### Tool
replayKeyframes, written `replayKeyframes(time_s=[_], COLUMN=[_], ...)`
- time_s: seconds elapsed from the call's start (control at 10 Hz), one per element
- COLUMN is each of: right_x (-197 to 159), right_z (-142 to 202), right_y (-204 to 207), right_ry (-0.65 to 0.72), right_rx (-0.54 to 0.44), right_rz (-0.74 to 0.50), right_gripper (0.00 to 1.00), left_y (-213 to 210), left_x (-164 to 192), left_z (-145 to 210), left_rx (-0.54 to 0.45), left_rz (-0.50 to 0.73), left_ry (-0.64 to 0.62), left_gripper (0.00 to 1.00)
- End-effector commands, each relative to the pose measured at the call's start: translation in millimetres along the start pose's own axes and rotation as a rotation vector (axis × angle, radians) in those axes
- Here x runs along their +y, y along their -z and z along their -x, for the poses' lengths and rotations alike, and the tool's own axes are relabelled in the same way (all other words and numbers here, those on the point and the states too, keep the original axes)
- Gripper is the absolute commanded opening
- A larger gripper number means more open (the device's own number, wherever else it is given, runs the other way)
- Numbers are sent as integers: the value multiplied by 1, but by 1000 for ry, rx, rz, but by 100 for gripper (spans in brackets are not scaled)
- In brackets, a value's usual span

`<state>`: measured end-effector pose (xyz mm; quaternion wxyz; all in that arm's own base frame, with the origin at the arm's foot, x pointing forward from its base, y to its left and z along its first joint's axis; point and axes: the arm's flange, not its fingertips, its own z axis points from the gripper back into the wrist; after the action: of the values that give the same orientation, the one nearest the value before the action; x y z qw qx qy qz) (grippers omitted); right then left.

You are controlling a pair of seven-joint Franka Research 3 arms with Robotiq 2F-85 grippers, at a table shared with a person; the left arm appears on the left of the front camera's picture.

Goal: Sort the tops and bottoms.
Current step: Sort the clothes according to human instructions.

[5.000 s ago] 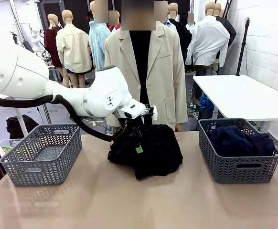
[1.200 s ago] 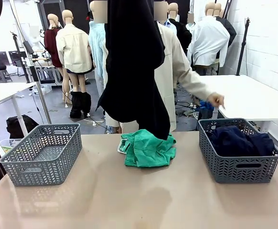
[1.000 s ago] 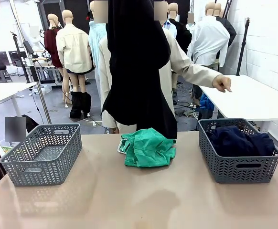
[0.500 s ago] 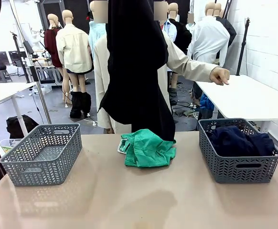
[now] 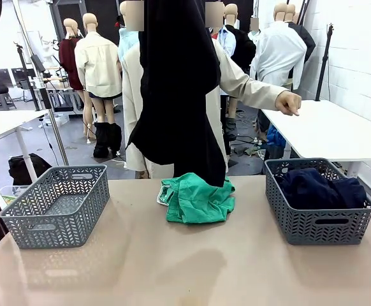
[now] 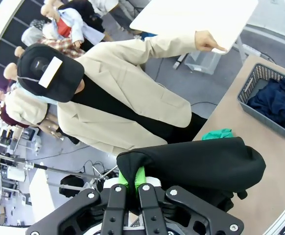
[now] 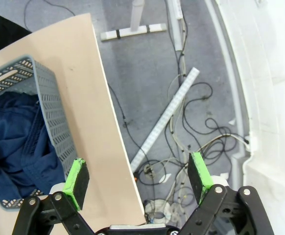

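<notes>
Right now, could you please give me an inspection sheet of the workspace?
Surface: beige table, bare at the near side.
Job's things: green shorts lie crumpled at the far middle; black garment hangs over them; left basket looks empty; right basket holds navy clothes.
Clutter: nothing seen.
Grippers: left gripper shut on the black garment, held high; right gripper open, holding nothing, over the floor beside the right basket.
Cables: loose cables on the floor past the table's edge.
Surroundings: a person behind the table, hand pointing over a white table.
</notes>
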<state>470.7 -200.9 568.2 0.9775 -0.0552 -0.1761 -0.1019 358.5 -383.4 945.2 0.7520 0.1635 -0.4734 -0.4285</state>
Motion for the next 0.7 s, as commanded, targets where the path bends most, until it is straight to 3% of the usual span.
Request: replayKeyframes(time_s=[0.0, 0.4, 0.6], right_x=[0, 0, 0], right_z=[1, 1, 1], right_y=[0, 0, 0], right_ry=[-14, -14, -14], right_rx=[1, 1, 1], right_rz=[10, 10, 10], right_gripper=[100, 100, 100], left_y=[-5, 0, 45], left_x=[3, 0, -11], left_z=[0, 0, -38], left_rx=[-7, 0, -180], left_rz=[-10, 0, -202], left_ry=[2, 0, -177], left_gripper=[0, 0, 0])
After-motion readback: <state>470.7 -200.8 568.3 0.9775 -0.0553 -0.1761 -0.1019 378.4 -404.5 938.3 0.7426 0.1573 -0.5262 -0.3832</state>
